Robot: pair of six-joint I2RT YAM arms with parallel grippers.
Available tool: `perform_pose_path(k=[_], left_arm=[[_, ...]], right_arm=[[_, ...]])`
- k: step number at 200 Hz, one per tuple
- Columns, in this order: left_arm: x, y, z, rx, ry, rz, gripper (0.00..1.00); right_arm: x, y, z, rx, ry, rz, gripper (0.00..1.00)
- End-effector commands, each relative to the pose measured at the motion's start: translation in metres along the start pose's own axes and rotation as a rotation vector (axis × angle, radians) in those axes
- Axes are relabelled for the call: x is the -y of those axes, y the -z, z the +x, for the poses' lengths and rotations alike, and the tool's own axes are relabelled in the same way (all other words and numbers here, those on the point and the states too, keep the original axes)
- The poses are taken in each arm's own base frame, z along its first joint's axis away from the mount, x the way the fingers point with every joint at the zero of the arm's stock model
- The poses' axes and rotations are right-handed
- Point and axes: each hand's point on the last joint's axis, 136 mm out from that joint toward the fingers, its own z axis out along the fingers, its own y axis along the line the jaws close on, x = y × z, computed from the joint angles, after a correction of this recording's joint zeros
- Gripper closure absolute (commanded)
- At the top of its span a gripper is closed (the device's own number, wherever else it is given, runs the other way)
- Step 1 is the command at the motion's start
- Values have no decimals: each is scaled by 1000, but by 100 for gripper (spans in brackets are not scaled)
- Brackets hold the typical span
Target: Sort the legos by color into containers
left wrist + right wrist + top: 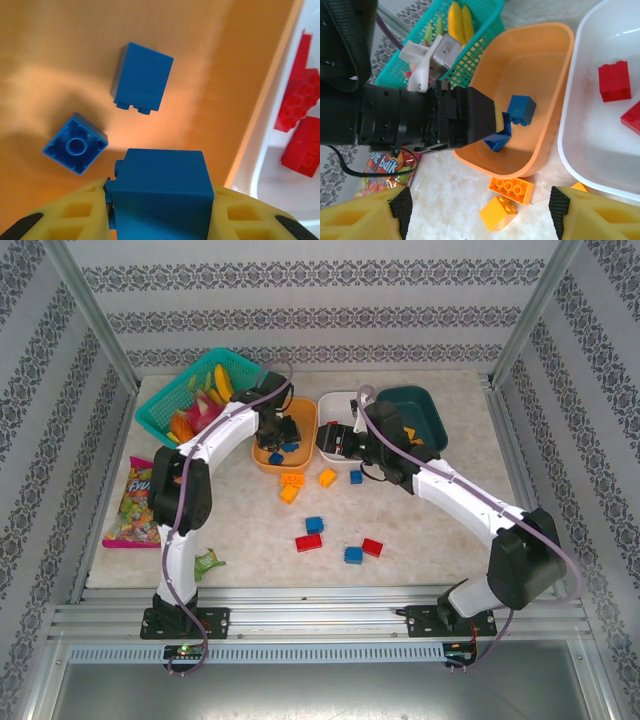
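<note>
One arm [225, 435] (left, jaws clamping blue brick [160, 195]) overhangs orange tub [268, 466].

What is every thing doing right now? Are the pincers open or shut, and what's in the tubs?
Left pincer: shut on a blue brick, over the orange tub.
Right pincer: open, holding nothing.
Orange tub: two blue bricks lying inside.
White tub: red bricks inside.
Mesh basket: holds fruit.
Table bricks: loose, unsorted.
</note>
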Motion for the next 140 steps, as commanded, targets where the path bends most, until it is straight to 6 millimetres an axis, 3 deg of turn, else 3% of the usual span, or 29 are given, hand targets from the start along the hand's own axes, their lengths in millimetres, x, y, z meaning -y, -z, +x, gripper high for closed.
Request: perform_pose_path(k=[1, 70, 109, 140], left_arm=[[9, -2, 5, -37, -5, 13, 68], [8, -40, 12, -108, 14, -9, 66], [3, -45, 14, -117, 25, -35, 55], [9, -33, 8, -93, 23, -18, 46]], right_arm=[[8, -6, -8, 20, -42, 51, 26], [19, -9, -6, 7, -66, 80, 26], [24, -11, -2, -18, -66, 97, 26], [24, -11, 7, -67, 13, 141, 26]])
